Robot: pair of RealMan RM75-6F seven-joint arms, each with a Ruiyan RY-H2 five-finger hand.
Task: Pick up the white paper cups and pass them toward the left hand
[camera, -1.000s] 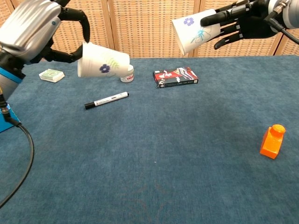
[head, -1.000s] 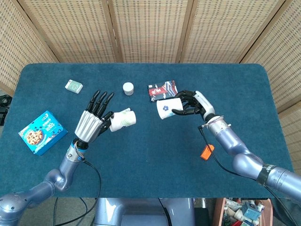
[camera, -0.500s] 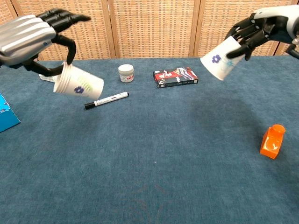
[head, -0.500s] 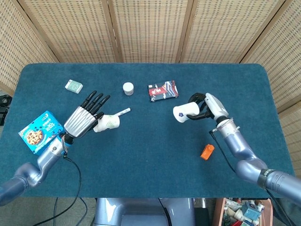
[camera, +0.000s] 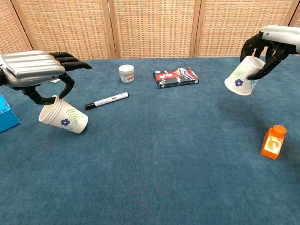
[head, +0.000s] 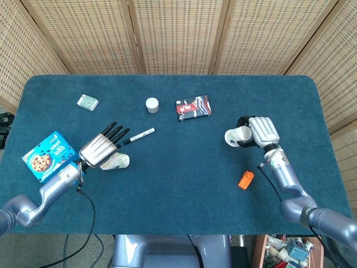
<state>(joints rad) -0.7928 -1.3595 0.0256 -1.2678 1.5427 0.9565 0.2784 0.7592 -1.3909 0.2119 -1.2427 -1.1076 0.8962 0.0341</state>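
My left hand holds a stack of nested white paper cups with a blue flower print, tilted on its side low over the left of the table, mouth toward the left. My right hand grips another white paper cup above the right side of the table, mouth tipped down and to the left. All the cups are off the cloth or barely above it; whether the left stack touches the table I cannot tell.
On the blue table lie a black-and-white marker, a small white jar, a dark card box, a green card pack, a blue cookie box and an orange bottle.
Both hands have drawn apart and sunk. The left hand carried its cups down and toward the front left; the right hand carried its cup rightward and lower.
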